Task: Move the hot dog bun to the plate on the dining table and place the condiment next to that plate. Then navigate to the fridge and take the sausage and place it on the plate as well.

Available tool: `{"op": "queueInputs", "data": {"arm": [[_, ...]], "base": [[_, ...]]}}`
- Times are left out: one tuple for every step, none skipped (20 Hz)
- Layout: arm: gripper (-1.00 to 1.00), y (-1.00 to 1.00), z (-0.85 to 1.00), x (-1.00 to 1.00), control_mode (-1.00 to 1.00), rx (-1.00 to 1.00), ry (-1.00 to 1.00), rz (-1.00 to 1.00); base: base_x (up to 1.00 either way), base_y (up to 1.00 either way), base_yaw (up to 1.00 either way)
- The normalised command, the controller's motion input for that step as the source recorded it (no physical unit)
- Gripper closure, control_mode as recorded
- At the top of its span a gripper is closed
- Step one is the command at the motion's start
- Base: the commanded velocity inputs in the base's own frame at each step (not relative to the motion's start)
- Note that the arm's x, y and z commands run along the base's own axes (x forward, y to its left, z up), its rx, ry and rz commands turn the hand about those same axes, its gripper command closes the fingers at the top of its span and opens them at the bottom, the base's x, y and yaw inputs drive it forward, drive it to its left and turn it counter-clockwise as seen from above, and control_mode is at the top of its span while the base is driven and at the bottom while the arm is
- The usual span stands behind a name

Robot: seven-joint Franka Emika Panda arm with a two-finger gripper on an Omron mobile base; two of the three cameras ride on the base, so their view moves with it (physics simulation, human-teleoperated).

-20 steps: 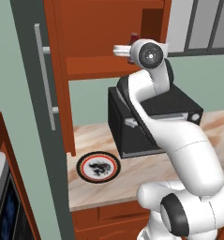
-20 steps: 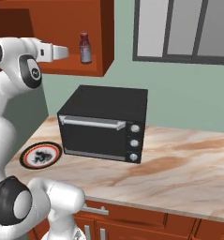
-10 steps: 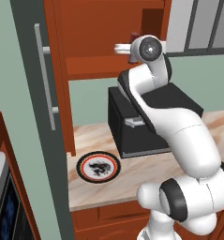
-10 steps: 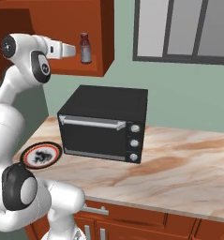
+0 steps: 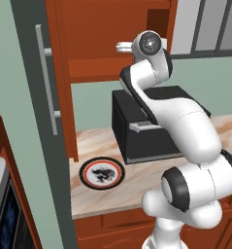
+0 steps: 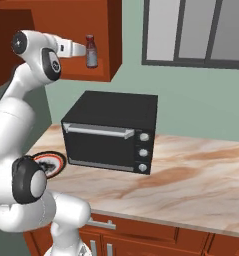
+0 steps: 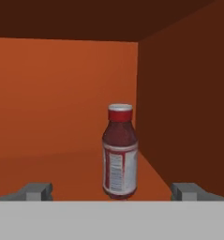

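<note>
Lining up my wide-open two-finger gripper (image 7: 111,193) on the small dark red condiment bottle (image 7: 119,152), standing upright inside the red-brown wall cabinet (image 7: 62,93). Looks rigid, light, maybe slippery, so I'm aiming for the labelled belly.

condiment (image 7: 119,152) stands free on shelf; cabinet wall (image 7: 183,108) near beside it.

ARM: rises from the base, upper link leaning back, then bends at the elbow to reach high and forward | WRIST: raised to upper-cabinet height, hand held level | GRIPPER (image 7: 111,191): pointing horizontally into the cabinet | JAWS: spread fully wide, nothing between the fingertips (image 7: 36,190) | CONTACT: none
</note>
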Motion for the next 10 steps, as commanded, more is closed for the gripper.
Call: {"op": "queueInputs", "data": {"arm": [[-1.00,0.00,0.00,0.39,-1.00,0.00,0.00,0.00],[-1.00,0.00,0.00,0.37,-1.00,0.00,0.00,0.00],[-1.00,-0.03,0.00,0.35,-1.00,0.00,0.01,0.00],[-1.00,-0.02,0.00,0.35,-1.00,0.00,0.02,0.00],[-1.00,-0.02,0.00,0.37,-1.00,0.00,0.02,0.00],[-1.00,-0.04,0.00,0.36,-1.00,0.00,0.02,0.00],[-1.00,-0.09,-0.03,0.29,-1.00,0.00,0.02,0.00],[-1.00,-0.13,-0.02,0.29,-1.00,0.00,0.03,0.00],[-1.00,-0.16,-0.03,0.24,-1.00,0.00,0.02,0.00],[-1.00,-0.17,-0.04,0.24,-1.00,0.00,0.02,0.00]], "base": [[0.00,0.00,0.00],[0.00,0.00,0.00],[0.00,0.00,0.00],[0.00,0.00,0.00],[0.00,0.00,0.00],[0.00,0.00,0.00],[0.00,0.00,0.00],[0.00,0.00,0.00],[0.00,0.00,0.00],[0.00,0.00,0.00]]}}
